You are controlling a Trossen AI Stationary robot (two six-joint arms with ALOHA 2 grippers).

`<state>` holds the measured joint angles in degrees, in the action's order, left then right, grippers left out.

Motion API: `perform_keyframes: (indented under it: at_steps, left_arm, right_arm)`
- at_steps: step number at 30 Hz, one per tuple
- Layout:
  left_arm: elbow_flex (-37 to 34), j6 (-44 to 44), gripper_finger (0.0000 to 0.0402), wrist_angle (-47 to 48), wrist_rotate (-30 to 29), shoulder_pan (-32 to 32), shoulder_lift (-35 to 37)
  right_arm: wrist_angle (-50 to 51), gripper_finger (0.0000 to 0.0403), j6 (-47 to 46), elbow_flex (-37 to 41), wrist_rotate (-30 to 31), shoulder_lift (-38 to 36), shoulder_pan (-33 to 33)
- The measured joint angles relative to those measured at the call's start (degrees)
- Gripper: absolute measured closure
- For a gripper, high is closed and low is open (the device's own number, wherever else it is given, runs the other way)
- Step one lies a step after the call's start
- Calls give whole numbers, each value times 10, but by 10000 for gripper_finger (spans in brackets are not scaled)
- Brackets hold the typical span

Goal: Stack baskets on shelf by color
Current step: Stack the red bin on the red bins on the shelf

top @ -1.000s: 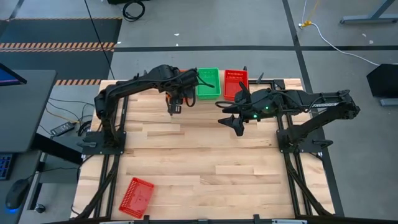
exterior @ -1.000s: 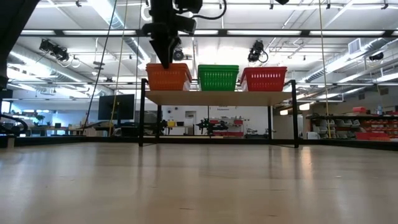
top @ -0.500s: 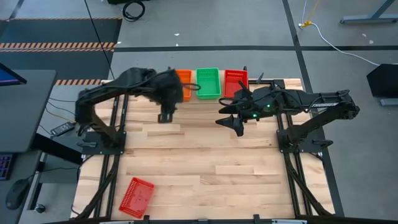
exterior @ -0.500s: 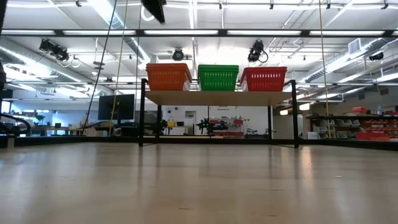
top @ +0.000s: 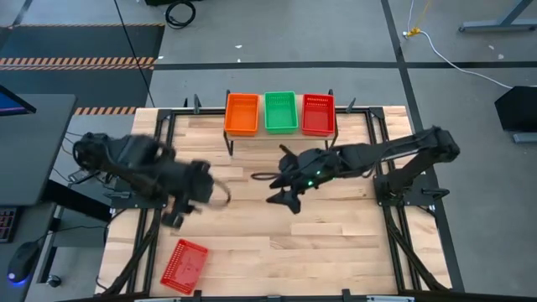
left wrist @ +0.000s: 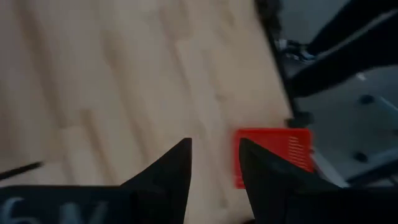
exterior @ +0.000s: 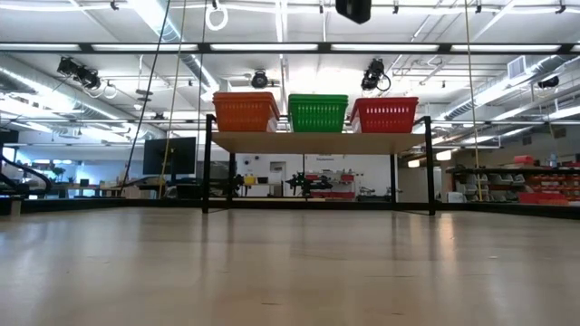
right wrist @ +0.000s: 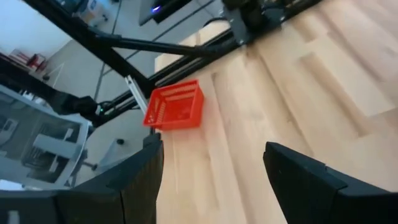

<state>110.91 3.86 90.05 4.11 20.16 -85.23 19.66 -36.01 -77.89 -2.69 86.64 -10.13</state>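
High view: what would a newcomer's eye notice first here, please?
The three bright stacks on the shelf at the table's far edge: orange baskets, green baskets, red baskets. Next, a lone red basket on the table's near left corner, with the left gripper and the open right gripper pointing toward it.

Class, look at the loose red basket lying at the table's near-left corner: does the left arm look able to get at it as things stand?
Probably yes. The left gripper hangs part open, high over the table just beyond the red basket, and only bare table lies between them; the right gripper is well off to the side.
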Motion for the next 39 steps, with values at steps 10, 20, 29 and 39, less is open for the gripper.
perform_keyframes:
  at_steps: [10, 20, 29, 39]
  left_arm:
    - [-154, 170, 264, -7, 13, 189, -2]
    - [-371, 301, 263, -238, 87, 285, -3]
    - [-472, 320, 281, -397, 82, 322, -3]
    - [-568, 314, 283, -506, 63, 294, -3]
  right_arm:
    - [-12, 124, -11, 0, 4, -6, -27]
    - [-10, 124, -13, 0, 18, -47, -34]
    - [-7, 124, -14, 0, 27, -50, -35]
    - [-8, 124, -20, 0, 37, -50, -35]
